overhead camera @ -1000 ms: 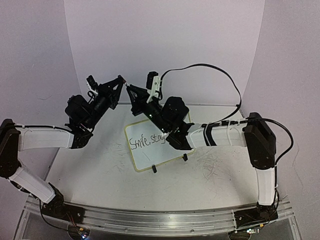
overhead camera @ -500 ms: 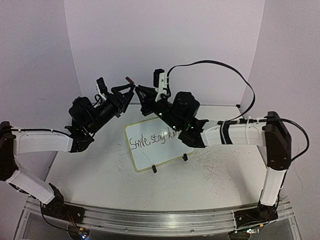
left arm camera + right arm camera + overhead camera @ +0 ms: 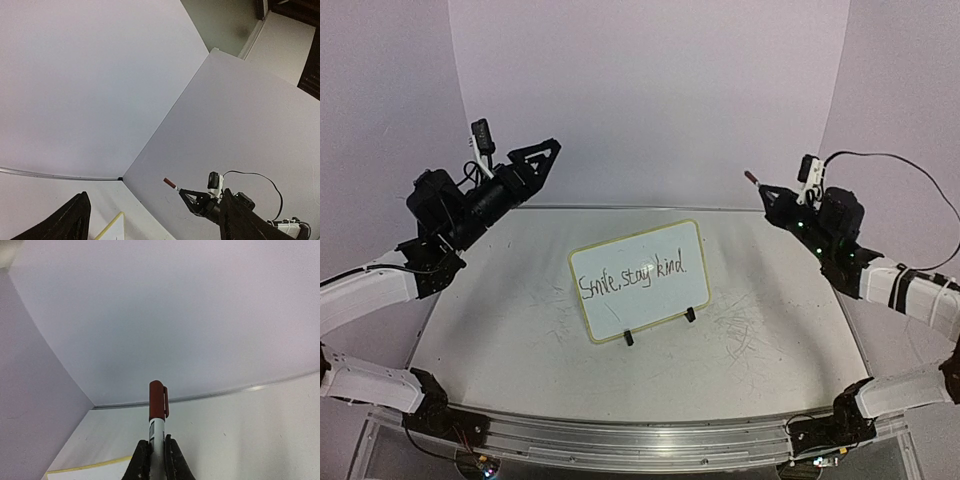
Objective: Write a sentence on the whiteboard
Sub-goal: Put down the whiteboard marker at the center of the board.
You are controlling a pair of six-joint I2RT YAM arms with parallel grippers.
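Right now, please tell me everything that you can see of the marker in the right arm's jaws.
The marker is a slim pen with a white barrel bearing small dark print and a dark red cap with a side clip; the cap is on. The jaws of the right gripper are shut on its barrel, and the capped end sticks out beyond them. It is held in the air near the far right of the table, tilted upward, well apart from the whiteboard. Nothing else touches it.

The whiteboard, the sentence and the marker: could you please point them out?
whiteboard (image 3: 655,306), top external view, bare lower face.
sentence (image 3: 638,275), top external view, the word stay.
marker (image 3: 157,427), right wrist view, white barrel below cap.
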